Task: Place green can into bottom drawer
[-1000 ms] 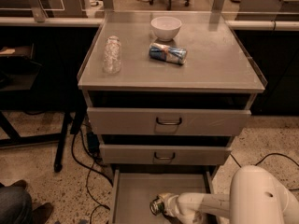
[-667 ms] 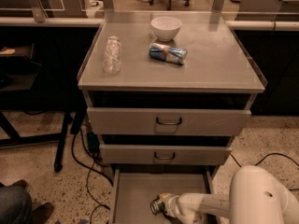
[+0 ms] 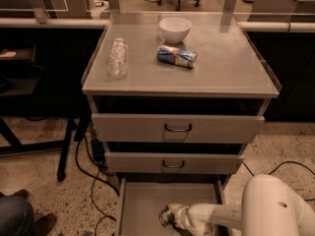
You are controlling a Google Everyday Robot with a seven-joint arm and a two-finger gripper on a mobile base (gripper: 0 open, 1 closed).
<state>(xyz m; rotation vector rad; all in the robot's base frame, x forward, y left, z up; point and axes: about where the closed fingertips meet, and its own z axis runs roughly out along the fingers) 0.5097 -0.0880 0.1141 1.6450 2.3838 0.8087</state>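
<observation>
1 second's change: none that I can make out; arm (image 3: 216, 216), can and drawers all sit where they did a moment ago.
Meaning for the task: my guess is a pause at the point of delivery, with the can already inside the drawer's outline and at most the letting go and the pulling back left to do.
Bottom drawer (image 3: 140, 205): pulled out, lowest of 3, its grey floor bare to the left of the can.
Green can (image 3: 166, 215): low over the drawer floor, about the middle, one silver end turned toward me; whether it rests on the floor I cannot tell.
Hand (image 3: 177, 217): down in the drawer at the end of the white arm, reaching in from the right.
Can against hand: right at the hand's tip, touching it, on its left side.
Grip: cannot tell whether the hand is clamped on the can or has let go.
Table (image 3: 231, 68): holds a bottle (image 3: 118, 58), a bowl (image 3: 174, 29) and a blue-and-silver can (image 3: 176, 56), all well apart from the hand.
</observation>
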